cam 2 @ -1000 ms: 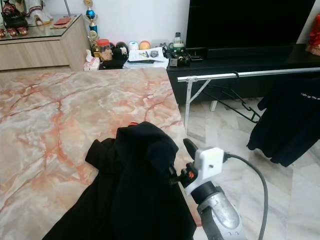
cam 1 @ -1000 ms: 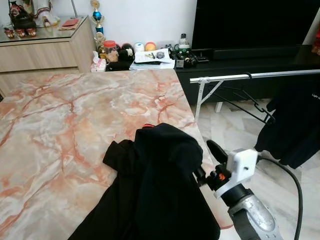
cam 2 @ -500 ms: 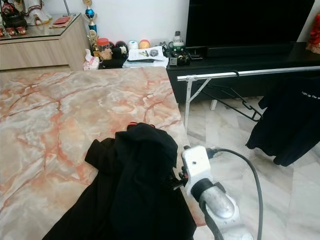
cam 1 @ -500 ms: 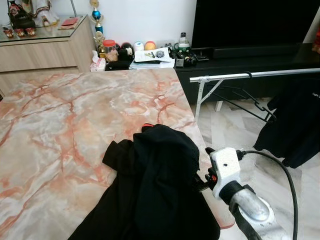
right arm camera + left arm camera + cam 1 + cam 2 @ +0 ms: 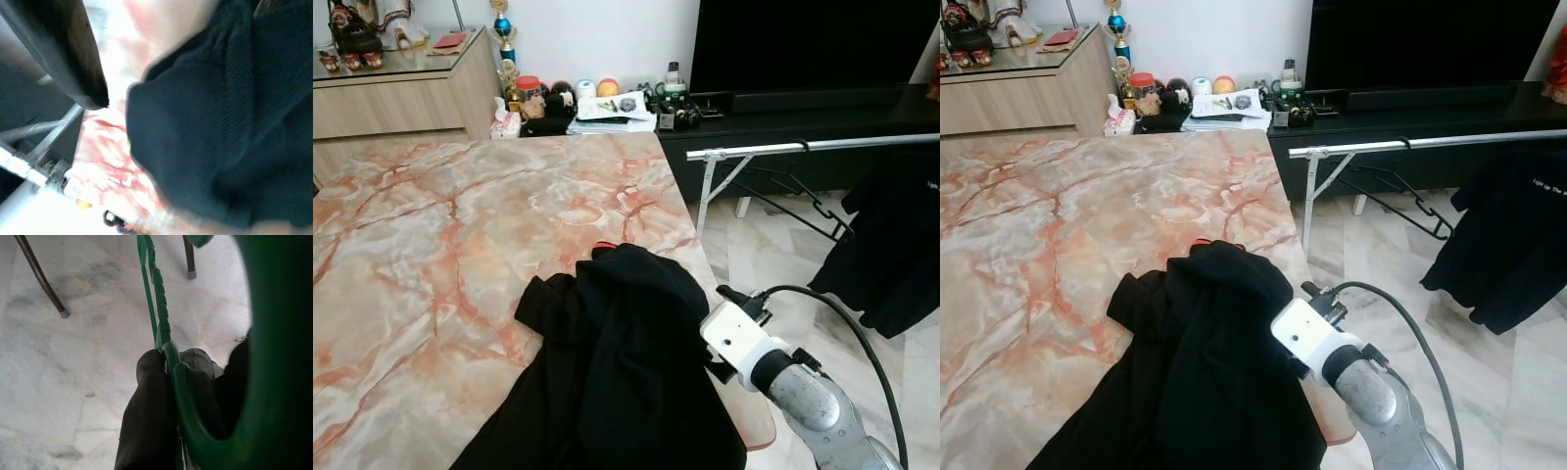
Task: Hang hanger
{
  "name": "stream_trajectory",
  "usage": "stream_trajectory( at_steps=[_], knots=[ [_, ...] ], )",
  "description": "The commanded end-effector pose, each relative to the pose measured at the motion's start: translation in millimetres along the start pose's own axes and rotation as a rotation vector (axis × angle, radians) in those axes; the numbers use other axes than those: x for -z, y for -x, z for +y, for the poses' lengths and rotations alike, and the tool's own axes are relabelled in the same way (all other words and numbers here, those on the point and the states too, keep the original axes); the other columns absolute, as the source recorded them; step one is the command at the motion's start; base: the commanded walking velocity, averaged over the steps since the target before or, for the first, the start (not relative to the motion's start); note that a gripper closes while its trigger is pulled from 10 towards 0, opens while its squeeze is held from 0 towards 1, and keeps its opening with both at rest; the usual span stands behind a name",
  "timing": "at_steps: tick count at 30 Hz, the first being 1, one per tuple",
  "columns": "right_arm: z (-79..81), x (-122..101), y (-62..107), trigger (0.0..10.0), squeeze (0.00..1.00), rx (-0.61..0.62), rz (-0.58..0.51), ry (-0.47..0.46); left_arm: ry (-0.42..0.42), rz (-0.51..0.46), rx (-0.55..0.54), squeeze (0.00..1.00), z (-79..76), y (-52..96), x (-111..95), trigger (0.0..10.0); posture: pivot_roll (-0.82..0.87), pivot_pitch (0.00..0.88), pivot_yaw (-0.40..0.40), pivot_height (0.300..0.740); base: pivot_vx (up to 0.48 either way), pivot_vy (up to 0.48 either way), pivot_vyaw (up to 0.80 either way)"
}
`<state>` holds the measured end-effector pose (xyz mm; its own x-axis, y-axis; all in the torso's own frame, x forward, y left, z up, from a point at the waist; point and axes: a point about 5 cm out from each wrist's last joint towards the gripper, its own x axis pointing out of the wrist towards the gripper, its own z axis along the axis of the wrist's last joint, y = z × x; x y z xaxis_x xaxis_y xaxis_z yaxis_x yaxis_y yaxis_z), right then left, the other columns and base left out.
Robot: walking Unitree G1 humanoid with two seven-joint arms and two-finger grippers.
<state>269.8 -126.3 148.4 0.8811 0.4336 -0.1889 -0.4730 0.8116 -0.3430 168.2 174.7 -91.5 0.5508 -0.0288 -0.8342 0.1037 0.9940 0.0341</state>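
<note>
Tabletop: marble, with a black garment heaped at its near right corner; a sliver of red peeks out at the heap's far edge. Can't tell what it is.

Clothes rail stands well apart to the right, over the floor, with a dark shirt already on it.

Change over the last second: the right arm rotated at the wrist and pushed in. The right gripper was off the tabletop's edge, fingers visible; it's now tucked against the garment's right side, fingers partly hidden by the wrist housing in the head views. Right wrist view shows one black finger just beside the cloth; open or closed, cannot tell.

Left gripper: down over the floor, fingers clamped tight on a green hanger.

Read: hanger is in hand, the right is reaching for the garment. No grasp confirmed, hanging not yet begun.
</note>
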Motion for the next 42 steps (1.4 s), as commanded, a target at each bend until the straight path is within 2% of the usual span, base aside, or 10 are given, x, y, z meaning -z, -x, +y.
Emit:
stream_trajectory(
  at_steps=[1,5,6,14,22,27,32,37,39,42],
  knots=[
    [-0.2,-8.6,3.4,10.0,0.00,-0.023,-0.045,-0.112,-0.009,0.035,-0.004,0.00,-1.2,0.7,6.6,10.0,0.04,0.051,0.042,0.740,0.000,0.000,0.00],
    [0.1,-28.3,0.7,10.0,0.00,-0.009,-0.191,-0.458,-0.011,0.029,-0.002,0.00,-7.1,-0.2,4.7,10.0,0.04,0.053,0.042,0.740,0.000,0.000,0.00],
    [0.1,-28.3,0.7,10.0,0.00,-0.009,-0.191,-0.458,-0.011,0.029,-0.002,0.00,-7.1,-0.2,4.7,10.0,0.04,0.053,0.042,0.740,0.000,0.000,0.00],
    [-6.2,-41.5,-4.7,10.0,0.00,0.036,-0.413,-1.298,-0.014,0.020,-0.003,0.00,-7.7,-0.5,2.8,10.0,0.04,0.056,0.042,0.740,0.000,0.000,0.00],
    [-4.5,-26.3,-8.1,10.0,0.00,0.121,-0.410,-1.752,-0.015,0.015,-0.005,0.00,-6.5,-0.1,3.5,10.0,0.04,0.067,0.041,0.740,0.000,0.000,0.00],
    [-6.7,2.8,-9.9,10.0,0.00,0.315,-0.230,-1.861,-0.015,0.014,-0.009,0.00,-4.5,-0.8,-0.1,10.0,0.04,0.070,0.040,0.740,0.000,0.000,0.00],
    [-7.0,0.6,-7.6,10.0,0.00,0.290,-0.209,-1.767,-0.014,0.014,-0.010,0.00,-4.0,-0.9,-0.7,10.0,0.04,0.070,0.039,0.740,0.000,0.000,0.00],
    [-6.2,-20.2,-3.9,10.0,0.00,0.188,-0.209,-1.352,-0.016,0.013,-0.011,0.00,-2.5,-0.8,-0.7,10.0,0.04,0.072,0.039,0.740,0.000,0.000,0.00],
    [-10.4,-18.0,-1.5,10.0,0.00,0.263,-0.202,-1.295,-0.013,0.011,-0.015,0.00,3.3,0.2,0.5,10.0,0.04,0.073,0.038,0.740,0.000,0.000,0.00],
    [-20.9,-11.8,5.8,10.0,0.00,0.400,-0.187,-0.987,-0.006,0.010,-0.029,0.00,22.4,3.8,4.4,10.0,0.04,0.073,0.039,0.740,0.000,0.000,0.00]
  ],
)
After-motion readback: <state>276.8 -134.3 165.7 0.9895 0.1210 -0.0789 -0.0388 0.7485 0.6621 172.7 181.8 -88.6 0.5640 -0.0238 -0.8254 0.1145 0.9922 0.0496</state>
